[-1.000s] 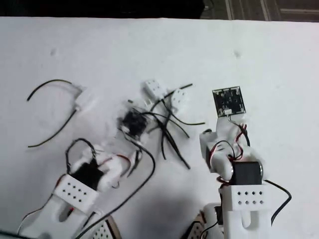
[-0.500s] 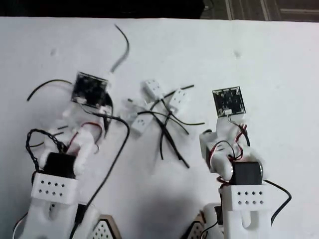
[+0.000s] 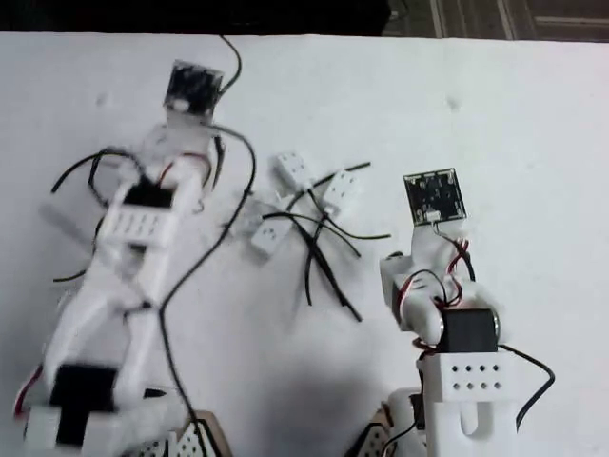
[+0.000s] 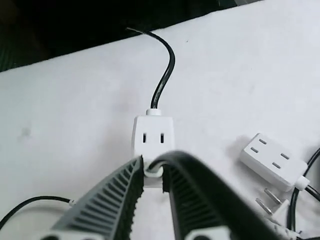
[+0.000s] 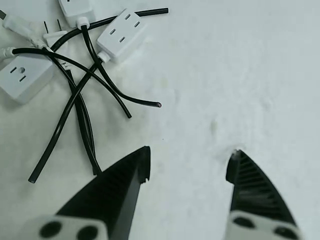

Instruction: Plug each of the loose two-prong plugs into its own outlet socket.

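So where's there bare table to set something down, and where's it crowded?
Bare: the table right of the right end effector, and the near strip between the arms. Crowded: the centre's sockets and black cords; far left, the left end effector grips a plug at a socket.

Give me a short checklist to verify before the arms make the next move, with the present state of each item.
1. Left gripper shut on a plug at the outlet socket: ok.
2. Socket's two slots uncovered: ok.
3. Right gripper open, holding nothing: ok.
4. A plug held ready for insertion: ok; another loose plug lies on the table.
5. Black cords untangled: not ok, they cross.
6. Grip firm enough for pushing: cannot tell.
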Robot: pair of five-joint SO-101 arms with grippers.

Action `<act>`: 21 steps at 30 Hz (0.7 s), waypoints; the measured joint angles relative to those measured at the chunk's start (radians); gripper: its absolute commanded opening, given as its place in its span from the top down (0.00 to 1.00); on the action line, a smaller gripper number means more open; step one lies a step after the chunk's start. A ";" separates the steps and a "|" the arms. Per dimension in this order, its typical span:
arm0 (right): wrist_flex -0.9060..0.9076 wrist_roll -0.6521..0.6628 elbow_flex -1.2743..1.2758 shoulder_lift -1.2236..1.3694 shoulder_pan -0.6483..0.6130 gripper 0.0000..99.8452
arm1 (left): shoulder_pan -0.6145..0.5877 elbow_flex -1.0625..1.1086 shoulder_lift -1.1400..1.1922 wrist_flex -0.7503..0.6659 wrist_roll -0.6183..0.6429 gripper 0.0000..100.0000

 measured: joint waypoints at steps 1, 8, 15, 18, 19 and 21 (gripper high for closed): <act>0.000 0.000 0.000 0.000 0.000 0.76 | 0.000 -0.054 0.064 0.015 0.000 0.90; 0.000 0.000 0.000 0.000 0.000 0.76 | -0.057 -0.413 0.387 0.265 0.000 0.72; 0.000 0.000 0.000 0.000 0.000 0.76 | -0.074 -0.684 0.416 0.657 0.000 0.72; 0.000 0.000 0.000 0.000 0.000 0.76 | -0.063 -0.770 0.416 0.795 0.000 0.72; 0.000 0.000 0.000 0.000 0.000 0.76 | -0.051 -0.796 0.416 0.842 0.000 0.72; 0.000 0.000 0.000 0.000 0.000 0.76 | -0.012 -0.842 0.416 0.934 0.000 0.76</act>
